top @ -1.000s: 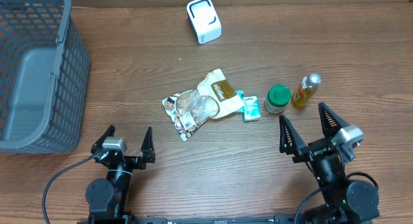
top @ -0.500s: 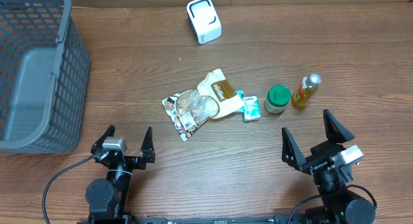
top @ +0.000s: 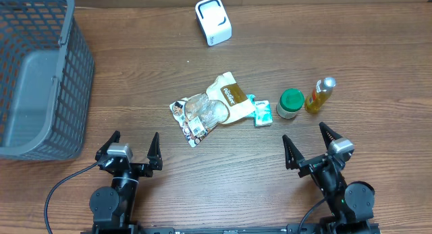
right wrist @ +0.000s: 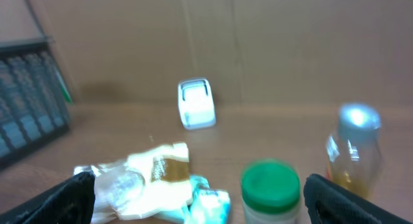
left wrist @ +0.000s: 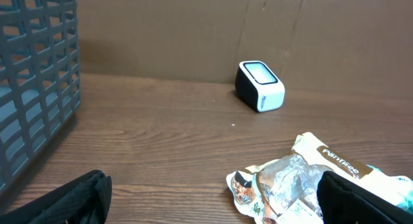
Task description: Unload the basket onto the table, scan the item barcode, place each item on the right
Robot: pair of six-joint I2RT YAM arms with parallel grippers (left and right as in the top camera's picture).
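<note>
Both pincers stood spread wide and empty: the left gripper [top: 135, 141] and the right gripper [top: 306, 135], low at the near edge of the wooden table [top: 364, 45]. The crumpled snack packets [top: 214, 107] lay mid-table, with a green-lidded jar [top: 291, 103] and a small bottle [top: 320, 95] beside them. The white barcode scanner [top: 213, 21] sat well apart at the far edge, and a grey basket [top: 40, 72] stood at far left.

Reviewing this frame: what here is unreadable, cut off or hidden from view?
- Barcodes: in the overhead view, print on the snack bag and clear packet is too small to read.
- Right wrist view: all blurred; jar and bottle labels illegible.
- Left wrist view: snack bag cut off by bottom edge and a left pincer finger.
- Overhead view: basket cut by left edge.
</note>
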